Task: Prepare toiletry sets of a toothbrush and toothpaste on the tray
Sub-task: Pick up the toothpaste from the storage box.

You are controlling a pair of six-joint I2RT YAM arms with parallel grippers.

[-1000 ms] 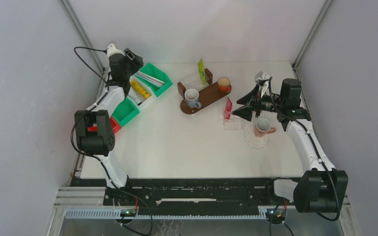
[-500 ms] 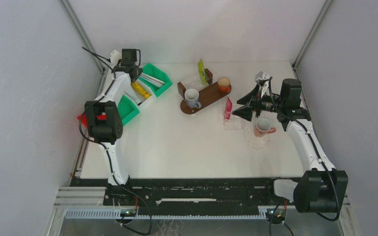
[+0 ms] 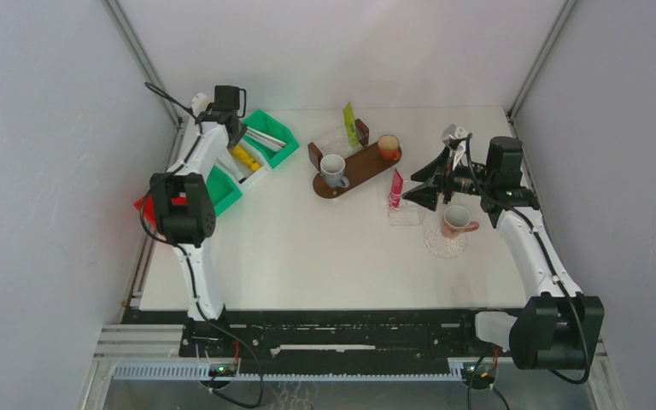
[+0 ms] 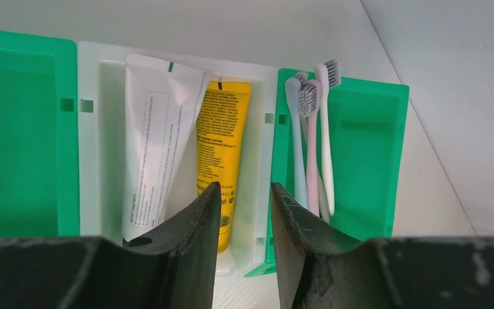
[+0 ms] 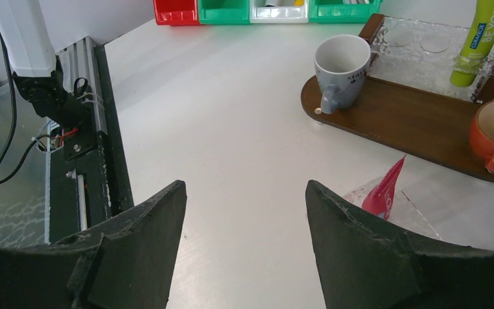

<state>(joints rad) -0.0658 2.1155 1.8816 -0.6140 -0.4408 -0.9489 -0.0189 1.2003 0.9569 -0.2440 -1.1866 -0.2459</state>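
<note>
My left gripper (image 4: 244, 193) hovers over the bins at the back left, jaws narrowly open with nothing between them. Below it a white tube (image 4: 157, 141) and a yellow toothpaste tube (image 4: 222, 141) lie in a white bin (image 4: 257, 148). Several toothbrushes (image 4: 312, 141) lie in the green bin (image 4: 366, 161) beside it. The wooden tray (image 3: 359, 171) carries a grey mug (image 3: 334, 169), an orange cup (image 3: 389, 147) and a green tube (image 3: 350, 124). My right gripper (image 5: 244, 193) stands wide open and empty above the table, near a red tube (image 5: 386, 190).
The red tube stands in a clear glass dish (image 3: 403, 212) right of the tray. A pink mug (image 3: 455, 219) sits on a glass saucer (image 3: 444, 243) under my right arm. Another green bin (image 3: 222, 190) and a red bin (image 3: 147, 205) lie along the left edge.
My left arm has swung its wrist over the bins and its jaws have narrowed. The right arm has not moved.
</note>
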